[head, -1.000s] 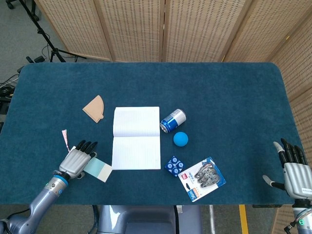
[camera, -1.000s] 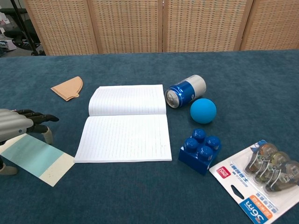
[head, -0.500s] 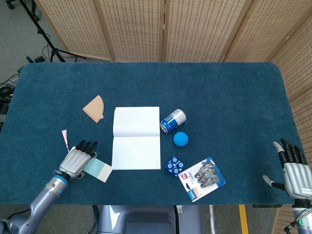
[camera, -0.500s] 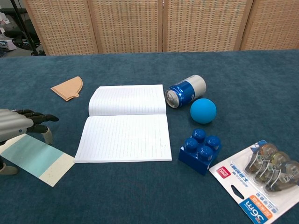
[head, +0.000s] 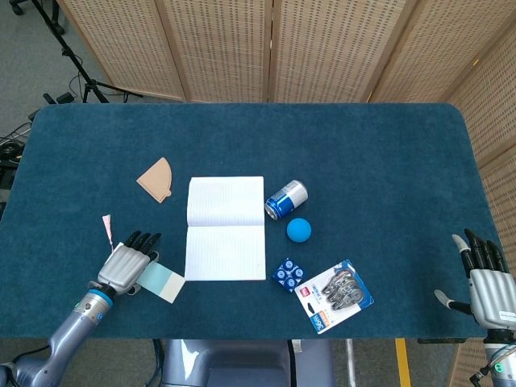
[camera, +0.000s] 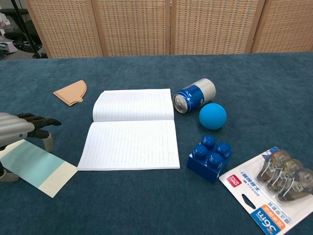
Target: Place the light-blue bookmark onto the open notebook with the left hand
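Little has moved vs. earlier frames: left hand (head: 126, 266) sits a touch flatter over the bookmark (head: 162, 282), otherwise same spot. Its fingers (camera: 35, 120) reach past the bookmark's far edge with thumb at the near edge; whether it actually grips, cannot tell. Bookmark lies on the table (head: 363, 153), just left of the notebook (head: 225, 228), near its lower corner, not on it. Right hand (head: 486, 282) hovers at the table's right edge, fingers apart, holding nothing.
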{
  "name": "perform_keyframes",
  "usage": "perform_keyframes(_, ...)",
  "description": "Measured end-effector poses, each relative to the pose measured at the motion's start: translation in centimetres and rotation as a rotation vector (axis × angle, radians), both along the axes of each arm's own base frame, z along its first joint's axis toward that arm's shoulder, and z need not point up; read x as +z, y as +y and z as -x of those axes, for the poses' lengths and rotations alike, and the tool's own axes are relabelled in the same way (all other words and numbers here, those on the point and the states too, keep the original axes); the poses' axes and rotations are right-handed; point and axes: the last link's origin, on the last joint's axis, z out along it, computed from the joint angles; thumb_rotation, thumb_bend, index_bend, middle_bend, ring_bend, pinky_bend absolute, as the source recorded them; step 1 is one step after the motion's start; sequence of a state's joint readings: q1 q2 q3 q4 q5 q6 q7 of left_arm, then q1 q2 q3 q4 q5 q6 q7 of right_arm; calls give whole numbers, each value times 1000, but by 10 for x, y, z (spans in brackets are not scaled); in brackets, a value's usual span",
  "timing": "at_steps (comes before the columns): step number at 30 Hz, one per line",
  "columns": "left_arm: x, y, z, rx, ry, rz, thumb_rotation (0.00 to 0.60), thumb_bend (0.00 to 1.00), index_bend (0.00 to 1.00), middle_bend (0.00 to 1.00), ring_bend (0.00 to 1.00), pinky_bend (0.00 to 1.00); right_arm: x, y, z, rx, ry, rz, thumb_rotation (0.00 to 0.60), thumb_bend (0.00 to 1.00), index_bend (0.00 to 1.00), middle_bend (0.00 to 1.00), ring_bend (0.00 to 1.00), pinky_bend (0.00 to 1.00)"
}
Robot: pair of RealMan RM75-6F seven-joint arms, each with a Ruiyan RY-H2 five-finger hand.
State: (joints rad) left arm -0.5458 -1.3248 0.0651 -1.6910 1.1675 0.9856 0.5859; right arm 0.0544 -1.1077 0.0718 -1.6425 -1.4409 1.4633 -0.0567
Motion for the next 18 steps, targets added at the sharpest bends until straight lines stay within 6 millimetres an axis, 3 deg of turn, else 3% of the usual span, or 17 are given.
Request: perform_keyframes(18, 5, 3, -4, -8, -17, -29, 600, 485, 540, 0, 0, 0, 0, 0, 0, 0, 0, 1, 600, 53, 5, 0, 0, 0)
